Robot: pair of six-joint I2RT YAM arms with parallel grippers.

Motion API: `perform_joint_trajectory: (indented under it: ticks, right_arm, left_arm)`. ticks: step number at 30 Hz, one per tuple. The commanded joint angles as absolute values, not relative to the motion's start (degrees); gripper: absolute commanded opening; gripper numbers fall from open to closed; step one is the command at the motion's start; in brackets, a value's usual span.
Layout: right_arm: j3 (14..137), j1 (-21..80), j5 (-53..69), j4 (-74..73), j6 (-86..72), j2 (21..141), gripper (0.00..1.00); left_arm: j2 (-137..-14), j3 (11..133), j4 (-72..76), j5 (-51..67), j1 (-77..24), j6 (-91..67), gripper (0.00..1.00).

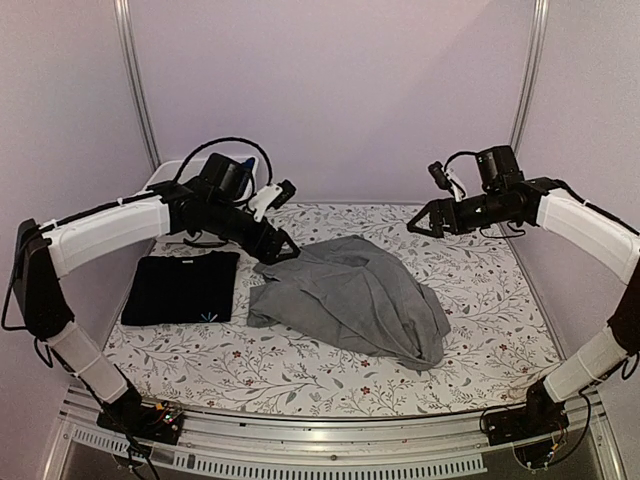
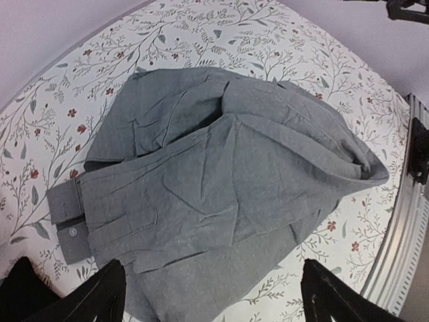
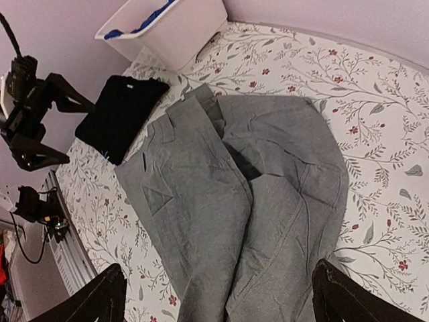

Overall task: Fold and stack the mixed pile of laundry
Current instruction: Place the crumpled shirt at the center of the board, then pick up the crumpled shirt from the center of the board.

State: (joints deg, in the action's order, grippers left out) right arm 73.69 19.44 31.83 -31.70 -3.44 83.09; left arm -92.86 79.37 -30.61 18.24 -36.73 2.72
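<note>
Top view: the grey shirt [image 1: 350, 300] lies rumpled and unfolded mid-table [image 1: 500, 340]. Its long axis runs from far left to near right. The black T-shirt [image 1: 182, 288] lies folded flat just left of it, the two not quite touching. Your left gripper [image 1: 281, 246] hangs at the shirt's far-left corner, well above the cloth. The left arm reaches in from the left, forearm sloping down towards the shirt. Your right gripper [image 1: 420, 222] is held higher, off the shirt's far-right edge and clearly apart from it. The left arm is the nearer.

Left wrist view: the left gripper [image 2: 214, 302] has its fingers spread wide with nothing between them. The shirt fills the view below, a buttoned cuff [image 2: 67, 218] at its left edge.

Right wrist view: the right gripper [image 3: 221, 295] is likewise wide open and empty, looking down the shirt's length. A white bin [image 3: 194, 33] at the far corner holds a blue garment [image 3: 144, 20].

Judgement: the next grasp falls to the left arm, at the far-left corner.
</note>
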Motion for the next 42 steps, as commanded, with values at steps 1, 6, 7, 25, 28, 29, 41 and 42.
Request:
perform_joint_trajectory:
  ticks: [1,6,7,25,28,29,41,42]
  right_arm:
    - [74.1,25.8,31.1,-41.3,2.2,88.0,0.94]
    - [71.1,29.3,31.6,-41.7,-2.0,93.3,0.91]
    - [70.7,29.8,32.4,-41.2,-2.6,94.4,0.91]
    - [67.0,38.3,25.0,-37.7,-7.5,90.8,0.97]
    - [66.1,38.3,24.9,-37.6,-7.6,89.5,0.97]
    - [65.7,38.3,24.7,-37.5,-7.6,89.1,0.98]
    - [63.6,38.2,22.2,-34.9,-9.0,82.9,0.99]
    - [63.1,38.2,22.8,-34.2,-9.1,81.9,0.99]
  left_arm:
    - [-91.2,69.7,-28.7,15.5,-35.8,1.3,0.9]
    - [-95.3,68.5,-26.0,10.8,-32.5,-4.7,0.91]
    - [-96.5,69.5,-25.8,11.4,-31.6,-6.2,0.91]
    - [-113.0,77.5,-22.9,27.3,-23.7,-17.8,0.45]
    - [-110.7,77.0,-22.9,29.6,-23.7,-17.4,0.07]
    - [-109.5,77.1,-23.5,30.1,-23.8,-17.1,0.0]
    - [-98.8,93.3,-21.0,38.3,-29.7,-14.9,0.0]
    - [-100.8,95.8,-20.0,37.8,-30.2,-15.8,0.0]
